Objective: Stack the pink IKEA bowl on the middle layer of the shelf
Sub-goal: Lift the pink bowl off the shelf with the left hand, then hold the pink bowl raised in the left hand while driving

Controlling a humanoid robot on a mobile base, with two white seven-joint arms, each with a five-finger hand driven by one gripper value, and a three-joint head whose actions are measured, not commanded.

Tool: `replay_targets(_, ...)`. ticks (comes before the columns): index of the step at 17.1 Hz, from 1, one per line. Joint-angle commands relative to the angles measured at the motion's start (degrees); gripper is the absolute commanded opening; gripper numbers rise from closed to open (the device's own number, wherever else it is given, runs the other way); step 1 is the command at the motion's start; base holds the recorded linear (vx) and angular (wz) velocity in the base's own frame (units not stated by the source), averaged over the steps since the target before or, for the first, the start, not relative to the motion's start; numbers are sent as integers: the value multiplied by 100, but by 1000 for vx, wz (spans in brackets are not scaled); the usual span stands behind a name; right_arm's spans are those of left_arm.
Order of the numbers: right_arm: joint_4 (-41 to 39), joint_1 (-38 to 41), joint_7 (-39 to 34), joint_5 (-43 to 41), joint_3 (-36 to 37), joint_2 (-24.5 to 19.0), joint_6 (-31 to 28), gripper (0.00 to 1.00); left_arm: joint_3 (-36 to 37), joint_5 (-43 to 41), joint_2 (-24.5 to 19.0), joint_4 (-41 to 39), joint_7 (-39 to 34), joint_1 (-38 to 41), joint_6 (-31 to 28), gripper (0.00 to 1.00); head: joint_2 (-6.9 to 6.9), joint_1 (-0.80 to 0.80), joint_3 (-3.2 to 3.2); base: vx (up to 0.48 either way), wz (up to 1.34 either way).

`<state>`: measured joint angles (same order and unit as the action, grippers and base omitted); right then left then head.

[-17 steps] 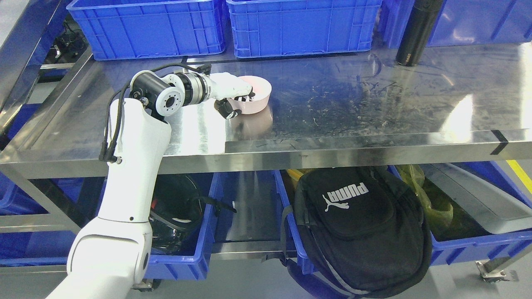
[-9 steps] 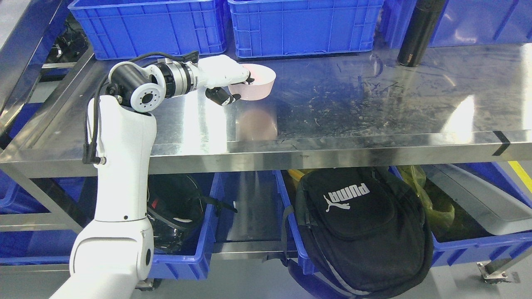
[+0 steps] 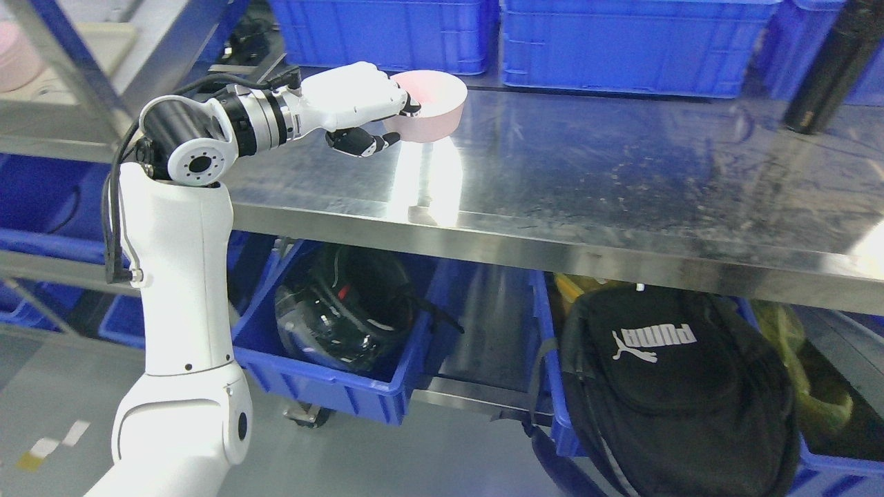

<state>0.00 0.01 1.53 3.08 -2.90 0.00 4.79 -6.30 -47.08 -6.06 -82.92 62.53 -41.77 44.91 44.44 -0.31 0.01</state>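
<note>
My left hand [image 3: 376, 117] grips the near rim of a pink bowl [image 3: 435, 107] and holds it a little above the steel table [image 3: 587, 172]. Fingers lie over the rim and the thumb presses under the bowl's side. The white left arm rises from the lower left. At the upper left edge stands a shelf [image 3: 83, 76] with a slanted steel post, and a pink object [image 3: 17, 65] rests on one of its layers. The right arm does not show.
Blue crates [image 3: 587, 38] line the back of the table, and a black bottle [image 3: 829, 69] stands at the far right. Under the table are a blue bin with a black helmet [image 3: 345, 310] and a black backpack [image 3: 677, 386].
The left hand has raised the pink bowl off the table surface. The whole picture has shifted right as the camera turned left, bringing the shelf into view.
</note>
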Motion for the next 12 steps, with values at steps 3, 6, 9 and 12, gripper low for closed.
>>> replay_targets(3,-100,131,-4,0,0,100,-4,100,-223,322,500,-260,-4,441,9,0,0,0,0,-100,940)
replay_targets(6,-100,131,-4,0,0,100,-4,100,5,322,506,-278,-30,477,9,0,0,0,0,-72,1275)
replay_targets(9,-100,131,-4,0,0,100,-4,100,172,322,506,-313,-65,477,9,0,1,0,0,-26,1493)
replay_targets(12,-100,131,-4,0,0,100,-4,100,208,314,506,-366,-65,459,9,0,2,0,0,-8,1414)
